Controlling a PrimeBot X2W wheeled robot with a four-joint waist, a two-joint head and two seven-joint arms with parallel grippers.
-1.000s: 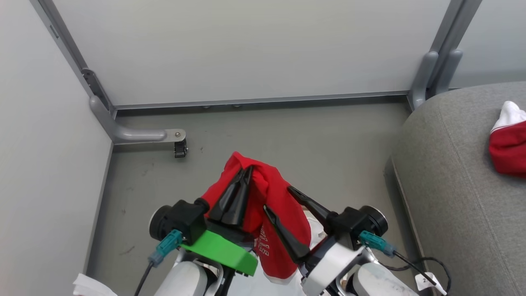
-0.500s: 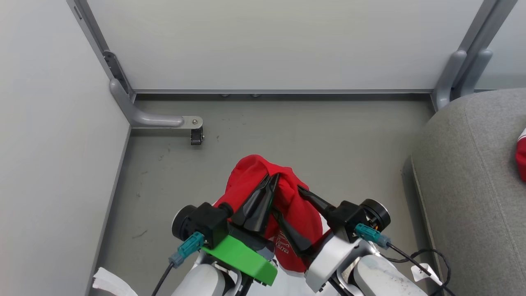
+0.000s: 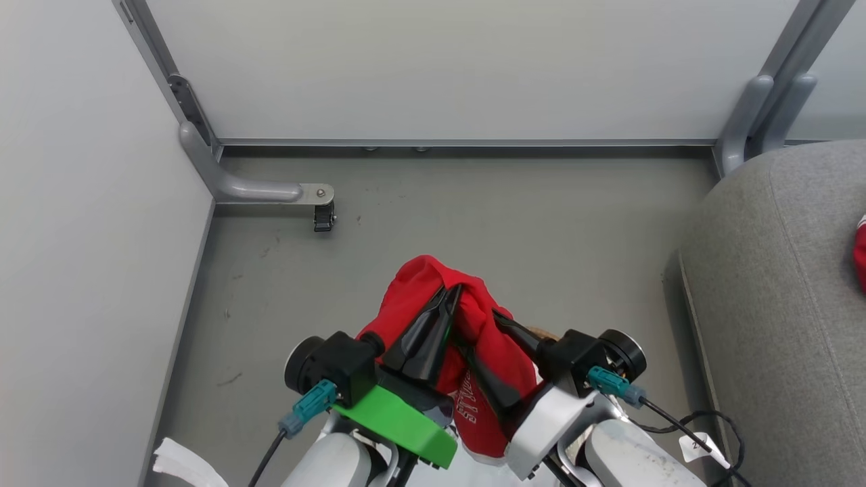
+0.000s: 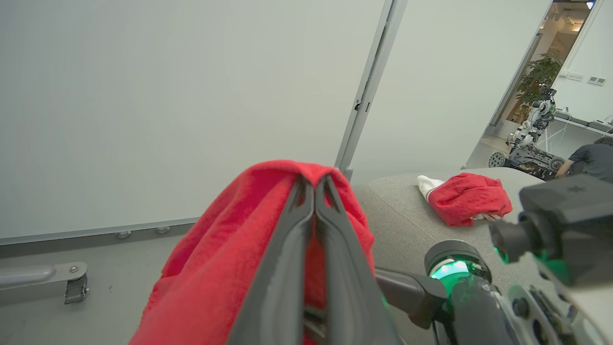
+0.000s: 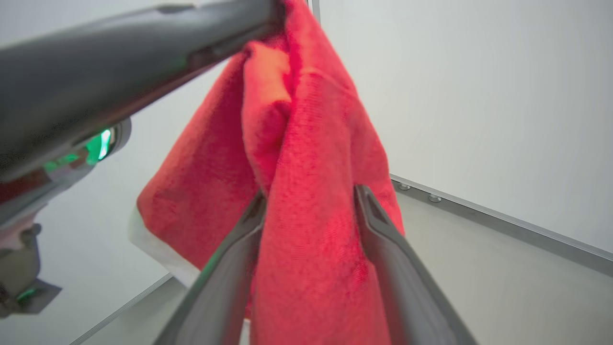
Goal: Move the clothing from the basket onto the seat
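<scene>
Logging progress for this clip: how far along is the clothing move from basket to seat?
Done: one red garment lies on the seat. In hand: a second red garment hangs over the floor, pinched in the shut left tool, with the open right tool straddling it. Left: carry it to the seat and release. Whether the basket holds more, I cannot tell.

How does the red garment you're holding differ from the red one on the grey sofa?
The held red fabric garment hangs in the air, pinched by the shut fingers of the left gripper; the bunched red garment lies on the grey sofa cushion, untouched. The held one shows white lettering; the other shows none. Both are red with white trim.
</scene>
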